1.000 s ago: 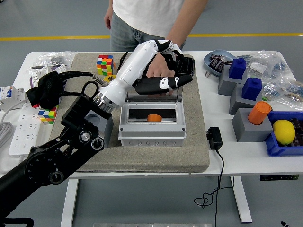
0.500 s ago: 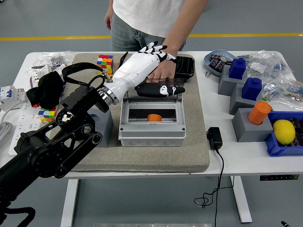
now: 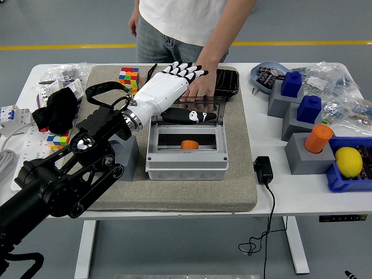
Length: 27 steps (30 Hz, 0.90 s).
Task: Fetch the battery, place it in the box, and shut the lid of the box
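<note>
Grey floor with yellow line at frame top; white tabletop [image 3: 302,200] carries grey mat [image 3: 174,195], clutter on both sides. We go left to right: our left hand [image 3: 177,78], fingers spread, holding nothing, lies over raised lid [image 3: 200,109] at upper centre. Box [image 3: 186,165] sits just below it in frame, open, orange battery [image 3: 189,145] inside. Lid's long axis runs left-right; we judge closing means pushing it down toward frame bottom. Person's hand [image 3: 203,87] rests behind lid. Right hand not visible.

One cam only, head view, high on robot's side, facing fwd and down, mid range, whole worktop [image 3: 302,197] in frame, person at far edge
</note>
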Available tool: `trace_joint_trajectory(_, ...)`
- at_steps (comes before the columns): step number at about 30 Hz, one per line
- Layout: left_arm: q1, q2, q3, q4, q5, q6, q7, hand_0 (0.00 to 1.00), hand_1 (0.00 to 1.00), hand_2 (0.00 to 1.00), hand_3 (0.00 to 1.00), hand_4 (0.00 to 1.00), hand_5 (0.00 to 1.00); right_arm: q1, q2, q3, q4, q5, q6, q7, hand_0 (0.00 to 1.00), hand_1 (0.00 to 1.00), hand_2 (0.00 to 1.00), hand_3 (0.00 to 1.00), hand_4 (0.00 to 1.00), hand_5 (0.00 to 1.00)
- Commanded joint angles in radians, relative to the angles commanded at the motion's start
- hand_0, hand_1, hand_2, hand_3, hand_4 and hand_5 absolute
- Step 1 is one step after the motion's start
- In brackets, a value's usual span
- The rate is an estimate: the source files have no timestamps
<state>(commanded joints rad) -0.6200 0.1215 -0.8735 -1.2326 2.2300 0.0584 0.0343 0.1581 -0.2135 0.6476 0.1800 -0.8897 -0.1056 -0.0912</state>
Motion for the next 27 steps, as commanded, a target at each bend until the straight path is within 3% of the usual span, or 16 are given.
trace_joint_trajectory(2,0.000,0.000,0.001,0.014,0.007,-0.003,0.002,0.998,0.998,0.998,0.960,0.998,0.998,0.000,0.000,-0.003,0.000,0.003,0.000,0.001,0.987,0.970,0.906,0.859,0.998,0.998)
trace_joint_trajectory(3,0.001,0.001,0.002,0.020,0.011,-0.005,0.003,0.998,0.998,0.998,0.898,0.998,0.998,0.000,0.000,-0.003,0.000,0.004,-0.001,0.001,0.985,0.969,0.906,0.859,0.998,0.998)
trace_joint_trajectory(8,0.006,0.003,0.011,0.040,0.027,-0.024,0.015,0.998,0.998,0.998,0.898,0.998,0.998,-0.001,0.001,0.000,0.000,0.001,-0.002,0.001,0.985,0.969,0.906,0.859,0.998,0.998)
trace_joint_trajectory(9,0.008,0.005,0.013,0.039,0.026,-0.024,0.014,0.998,0.998,0.998,0.761,0.998,0.998,-0.001,0.001,-0.001,0.000,0.002,-0.002,0.001,0.986,0.970,0.906,0.859,0.998,0.998)
trace_joint_trajectory(14,0.022,0.015,0.038,0.009,0.016,-0.010,0.005,0.998,0.998,0.998,0.761,0.998,0.998,-0.002,-0.001,0.001,0.000,0.000,-0.002,0.002,0.986,0.970,0.906,0.859,0.998,0.998)
trace_joint_trajectory(15,0.024,0.017,0.043,0.002,0.013,-0.008,0.004,0.998,0.998,0.997,0.665,0.998,0.998,-0.002,-0.001,0.000,0.000,0.001,-0.002,0.002,0.984,0.969,0.905,0.859,0.998,0.998)
trace_joint_trajectory(27,0.051,0.041,0.133,-0.077,-0.015,0.001,0.006,0.998,0.998,0.982,0.657,0.998,0.998,-0.005,-0.001,-0.012,0.000,0.009,-0.001,0.004,0.984,0.969,0.904,0.859,0.998,0.998)
